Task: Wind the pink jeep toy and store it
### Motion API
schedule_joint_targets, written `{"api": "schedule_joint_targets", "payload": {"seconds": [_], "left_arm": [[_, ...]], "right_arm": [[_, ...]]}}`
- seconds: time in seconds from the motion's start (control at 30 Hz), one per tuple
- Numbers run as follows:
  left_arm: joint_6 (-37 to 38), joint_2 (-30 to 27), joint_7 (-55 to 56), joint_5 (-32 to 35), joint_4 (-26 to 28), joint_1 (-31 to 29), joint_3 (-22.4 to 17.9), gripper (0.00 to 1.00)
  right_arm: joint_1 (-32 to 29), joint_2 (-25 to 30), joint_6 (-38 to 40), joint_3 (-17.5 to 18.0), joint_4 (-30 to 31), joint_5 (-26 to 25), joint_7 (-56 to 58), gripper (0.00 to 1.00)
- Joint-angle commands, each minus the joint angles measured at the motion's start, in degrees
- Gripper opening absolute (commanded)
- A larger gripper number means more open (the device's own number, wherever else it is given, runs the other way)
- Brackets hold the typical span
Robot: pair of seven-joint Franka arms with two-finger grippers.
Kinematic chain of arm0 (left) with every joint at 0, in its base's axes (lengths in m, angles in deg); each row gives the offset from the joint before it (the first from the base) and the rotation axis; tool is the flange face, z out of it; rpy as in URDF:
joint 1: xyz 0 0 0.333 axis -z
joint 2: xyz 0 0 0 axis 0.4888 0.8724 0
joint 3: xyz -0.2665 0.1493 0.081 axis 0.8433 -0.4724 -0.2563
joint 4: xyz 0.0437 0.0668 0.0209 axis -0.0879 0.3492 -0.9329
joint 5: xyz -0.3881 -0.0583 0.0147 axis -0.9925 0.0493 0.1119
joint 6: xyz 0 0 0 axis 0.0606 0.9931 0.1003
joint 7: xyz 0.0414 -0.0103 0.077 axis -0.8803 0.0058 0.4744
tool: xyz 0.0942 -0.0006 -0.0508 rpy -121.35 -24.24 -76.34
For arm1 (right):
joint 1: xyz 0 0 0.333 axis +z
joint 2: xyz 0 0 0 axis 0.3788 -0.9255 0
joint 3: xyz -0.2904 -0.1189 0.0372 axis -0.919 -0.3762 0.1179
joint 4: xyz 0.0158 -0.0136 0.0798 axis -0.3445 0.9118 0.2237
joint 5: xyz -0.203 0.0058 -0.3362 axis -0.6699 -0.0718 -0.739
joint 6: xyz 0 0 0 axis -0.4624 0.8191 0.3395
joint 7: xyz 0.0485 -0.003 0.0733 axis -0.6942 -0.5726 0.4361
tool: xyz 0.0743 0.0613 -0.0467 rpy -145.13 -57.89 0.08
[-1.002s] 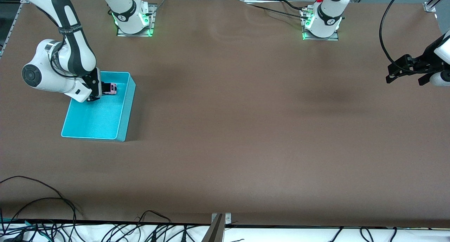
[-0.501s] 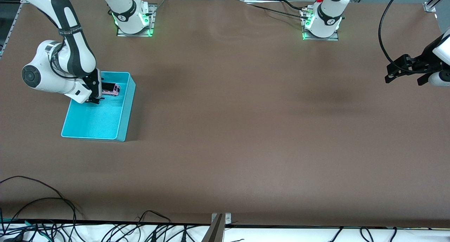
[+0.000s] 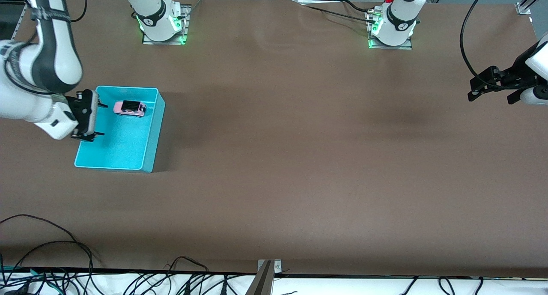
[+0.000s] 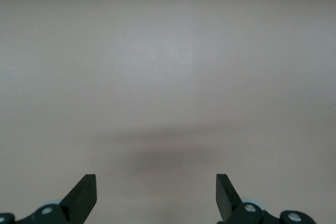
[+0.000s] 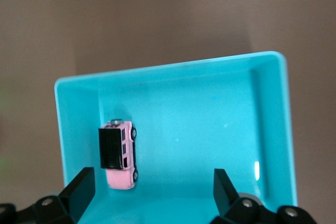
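Right pincer (image 3: 93, 119) withdrawn (agape), jeep (image 3: 129, 108) binned

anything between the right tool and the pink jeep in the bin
Nothing: only bare floor of the cyan bin separates the open right tool from the pink jeep toy, per the right wrist view.

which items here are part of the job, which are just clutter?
Job:
- pink jeep toy, lying in the cyan bin, at the end farther from the front camera
- right tool, open, over the bin's edge at the right arm's end of the table

Not part of it:
- left tool, open, waiting over bare table
- cables along the table's near edge
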Motion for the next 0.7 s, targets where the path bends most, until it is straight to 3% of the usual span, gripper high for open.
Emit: {"api": "schedule_joint_targets", "payload": {"seconds": [0.0,0.2,0.67], "left_arm": [[0.77,-0.01,0.64,-1.2,-1.14,0.27,-0.3,1.0],[0.77,-0.01,0.64,-1.2,-1.14,0.27,-0.3,1.0],[0.77,-0.01,0.64,-1.2,-1.14,0.27,-0.3,1.0]], "right_arm": [[0.68,-0.02,6.61,0.14,-8.1,0.82,-18.89,1.0],[1.47,0.15,10.22,0.23,-14.96,0.73,-41.66,1.0],[2.08,0.15,17.87,-0.65,-25.51,-0.67,-75.95,1.0]]}}
